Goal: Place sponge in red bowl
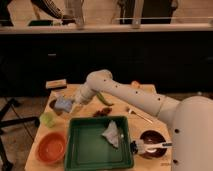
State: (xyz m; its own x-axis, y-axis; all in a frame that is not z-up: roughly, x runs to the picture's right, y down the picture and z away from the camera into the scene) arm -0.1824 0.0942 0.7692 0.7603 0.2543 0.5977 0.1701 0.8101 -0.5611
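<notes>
My gripper (69,103) is at the left side of the table, at the end of the white arm that reaches in from the right. It is shut on a blue-grey sponge (62,105) and holds it well above the table's left part. The red bowl (51,147) stands at the front left corner, below the sponge and a little to its left. It looks empty.
A green tray (95,150) holding a crumpled white piece (112,134) sits right of the bowl. A green cup (47,119) stands between sponge and bowl. A dark bowl with a utensil (151,142), a fork (138,115), a green vegetable (105,98) and a tan block (56,84) are also on the table.
</notes>
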